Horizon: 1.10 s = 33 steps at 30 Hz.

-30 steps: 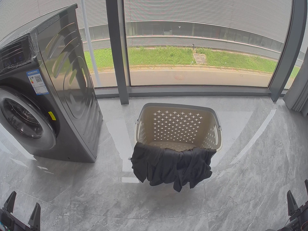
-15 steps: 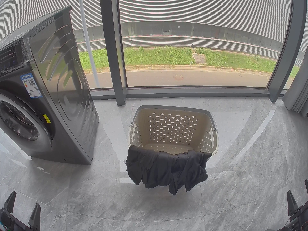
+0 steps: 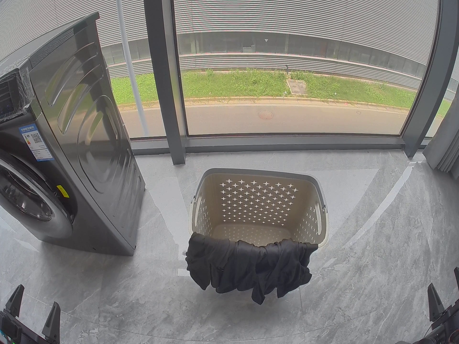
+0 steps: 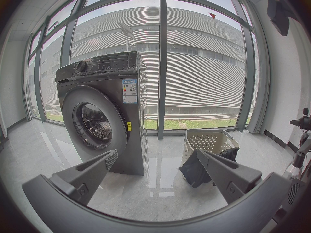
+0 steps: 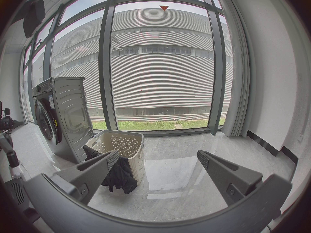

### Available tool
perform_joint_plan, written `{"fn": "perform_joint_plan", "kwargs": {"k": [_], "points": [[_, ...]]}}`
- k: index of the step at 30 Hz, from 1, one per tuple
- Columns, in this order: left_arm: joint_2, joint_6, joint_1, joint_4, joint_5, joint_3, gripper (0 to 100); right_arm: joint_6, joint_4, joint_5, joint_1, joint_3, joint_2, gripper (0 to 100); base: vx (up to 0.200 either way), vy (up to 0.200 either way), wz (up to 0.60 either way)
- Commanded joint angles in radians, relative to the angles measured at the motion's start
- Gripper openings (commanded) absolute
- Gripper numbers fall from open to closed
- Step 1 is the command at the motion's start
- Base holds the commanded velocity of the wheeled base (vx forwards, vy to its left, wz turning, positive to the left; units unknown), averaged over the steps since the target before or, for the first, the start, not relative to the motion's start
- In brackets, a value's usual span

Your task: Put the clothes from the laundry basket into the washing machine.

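A beige perforated laundry basket [image 3: 260,201] [image 4: 210,139] [image 5: 120,143] stands on the grey floor ahead of me. A black garment [image 3: 248,266] [image 4: 194,172] [image 5: 118,175] hangs over its near rim and down the outside. The dark grey washing machine [image 3: 71,139] [image 4: 103,114] [image 5: 63,114] stands to the left, its round door opening [image 4: 94,125] showing the drum. My left gripper [image 3: 32,309] [image 4: 155,157] is open and empty, low at the near left. My right gripper [image 3: 444,292] [image 5: 157,157] is open and empty, low at the near right. Both are well short of the basket.
Floor-to-ceiling windows with dark frames [image 3: 162,68] stand behind the basket and machine. A grey curtain [image 3: 444,139] [image 5: 238,81] hangs at the far right. Bare polished floor [image 3: 373,244] lies between me and the basket.
The whole head view has shifted: the machine sits further left and the basket lower, nearer. That is camera motion. Both grippers keep the same place in the picture.
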Motion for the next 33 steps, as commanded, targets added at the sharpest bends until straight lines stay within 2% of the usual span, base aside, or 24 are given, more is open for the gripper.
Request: {"fn": "perform_joint_plan", "kwargs": {"k": [1, 10, 19, 25, 33], "points": [[-0.016, 0.000, -0.001, 0.000, 0.000, 0.018, 100, 0.000, 0.000, 0.000, 0.000, 0.018, -0.016, 100, 0.000, 0.000, 0.00], [-0.016, 0.000, -0.001, 0.000, 0.000, 0.018, 100, 0.000, 0.000, 0.000, 0.000, 0.018, -0.016, 100, 0.200, 0.000, 0.00], [-0.016, -0.002, 0.001, 0.000, 0.000, 0.018, 100, 0.000, 0.000, 0.000, 0.000, 0.018, -0.016, 100, 0.000, 0.000, 0.00], [-0.016, -0.002, -0.001, 0.000, 0.000, 0.018, 100, 0.000, 0.000, 0.000, 0.000, 0.018, -0.016, 100, 0.200, 0.000, 0.00], [-0.016, -0.002, 0.001, 0.000, 0.000, 0.018, 100, 0.000, 0.000, 0.000, 0.000, 0.018, -0.016, 100, 0.000, 0.000, 0.00]]}}
